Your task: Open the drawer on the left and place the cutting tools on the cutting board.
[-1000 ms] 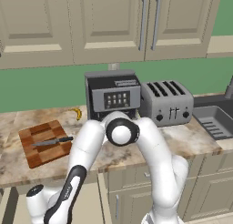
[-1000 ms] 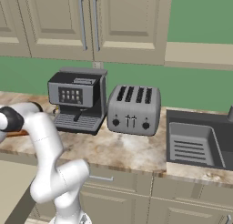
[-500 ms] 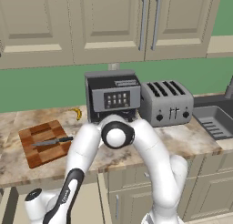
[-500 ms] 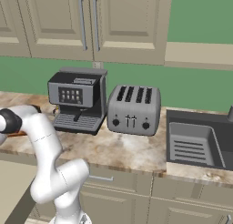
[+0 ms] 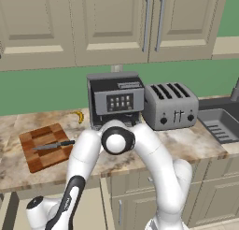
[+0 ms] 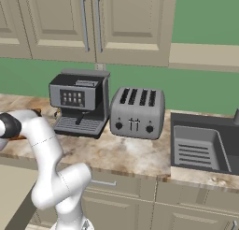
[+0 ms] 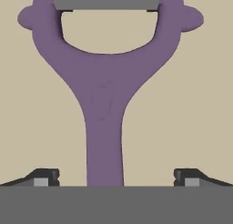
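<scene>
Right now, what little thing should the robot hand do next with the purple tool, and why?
Probably go down a bit further and close on the handle. In the hand view the purple tool lies flat on the beige drawer floor, its stem centred between the two fingertips, which stand wide apart and don't touch it. The gripper looks lined up, so pinching the stem seems next.

Knife (image 5: 53,146) on cutting board (image 5: 41,158) — coffee machine (image 5: 115,102) right, toaster (image 5: 170,105) beyond.

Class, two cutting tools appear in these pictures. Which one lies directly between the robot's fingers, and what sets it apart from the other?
The purple forked tool, seen up close in the hand view with its handle between the open fingers. The other, a dark-handled knife, already lies on the cutting board.
</scene>
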You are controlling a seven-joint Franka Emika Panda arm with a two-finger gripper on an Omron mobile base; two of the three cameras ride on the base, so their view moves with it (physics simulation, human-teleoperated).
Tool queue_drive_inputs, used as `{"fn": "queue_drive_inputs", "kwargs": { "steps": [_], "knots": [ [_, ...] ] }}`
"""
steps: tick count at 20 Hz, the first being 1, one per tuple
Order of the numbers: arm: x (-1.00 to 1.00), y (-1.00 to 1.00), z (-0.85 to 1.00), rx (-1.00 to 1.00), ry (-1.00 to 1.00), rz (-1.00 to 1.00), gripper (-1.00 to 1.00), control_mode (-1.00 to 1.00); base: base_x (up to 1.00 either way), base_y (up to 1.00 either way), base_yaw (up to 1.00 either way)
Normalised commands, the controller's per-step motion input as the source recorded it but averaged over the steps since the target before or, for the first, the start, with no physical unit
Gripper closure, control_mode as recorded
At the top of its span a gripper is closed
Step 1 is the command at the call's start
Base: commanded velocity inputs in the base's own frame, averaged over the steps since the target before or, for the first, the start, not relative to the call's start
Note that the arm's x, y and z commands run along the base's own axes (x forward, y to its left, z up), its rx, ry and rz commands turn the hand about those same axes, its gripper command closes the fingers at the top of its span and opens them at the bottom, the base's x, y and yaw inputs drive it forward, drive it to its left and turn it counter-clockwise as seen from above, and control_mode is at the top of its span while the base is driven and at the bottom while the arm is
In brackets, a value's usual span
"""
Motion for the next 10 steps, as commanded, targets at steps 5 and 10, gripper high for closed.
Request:
{"fn": "queue_drive_inputs", "kwargs": {
  "steps": [5,10],
  "knots": [
    [0.00,0.00,-0.10,0.00,0.00,0.00,-1.00,-1.00,0.00,0.00,0.00],
    [0.00,0.00,-0.10,0.00,0.00,0.00,-1.00,-1.00,0.00,0.00,0.00]
  ]
}}
